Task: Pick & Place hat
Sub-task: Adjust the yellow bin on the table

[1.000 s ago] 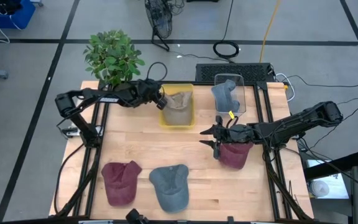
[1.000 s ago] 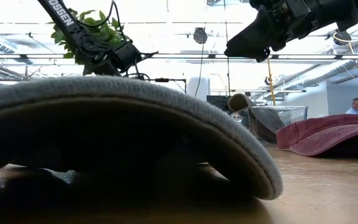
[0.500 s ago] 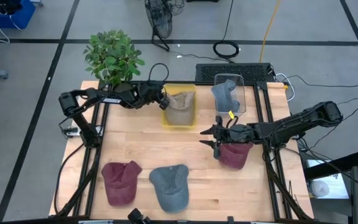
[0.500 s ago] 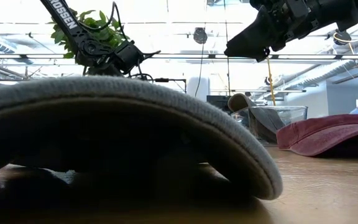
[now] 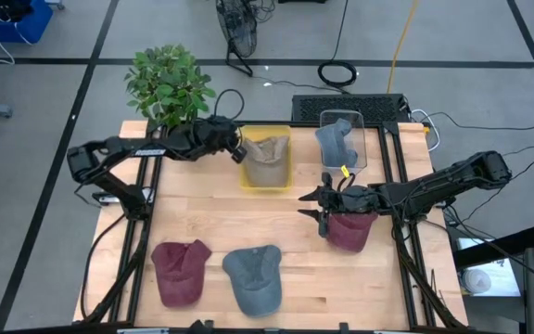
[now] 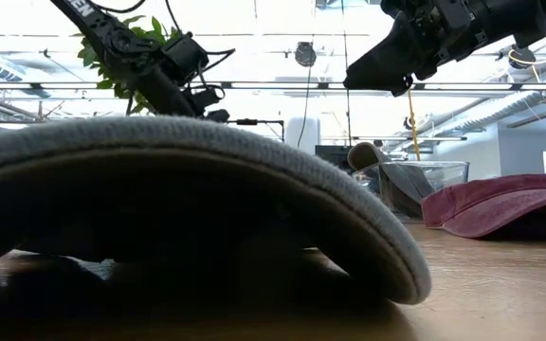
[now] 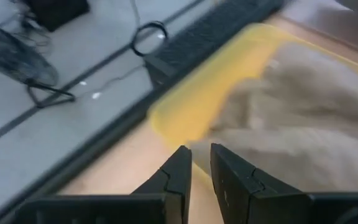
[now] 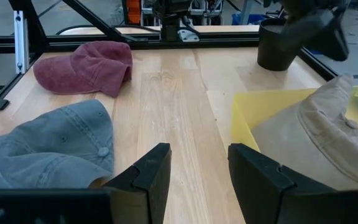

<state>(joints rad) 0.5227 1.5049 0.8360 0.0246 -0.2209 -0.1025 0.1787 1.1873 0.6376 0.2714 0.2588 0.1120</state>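
Observation:
A tan hat lies in the yellow bin at the table's far middle. My left gripper hangs just left of that bin's far corner, raised above it. Its fingers stand a narrow gap apart with nothing between them. My right gripper hovers open over bare wood right of centre, pointing left. A maroon hat lies on the table under its wrist. Another maroon hat and a grey-blue hat lie crown up near the front edge.
A clear bin right of the yellow one holds a blue-grey hat. A potted plant stands at the far left corner, close behind my left arm. Bare wood lies between the bins and the front hats. The grey-blue hat's brim fills the low view.
My left gripper has risen and drawn back a little from the yellow bin toward the table's far left; its arm has swung outward to the left. The tan hat has stayed in the bin. My right arm has kept still.

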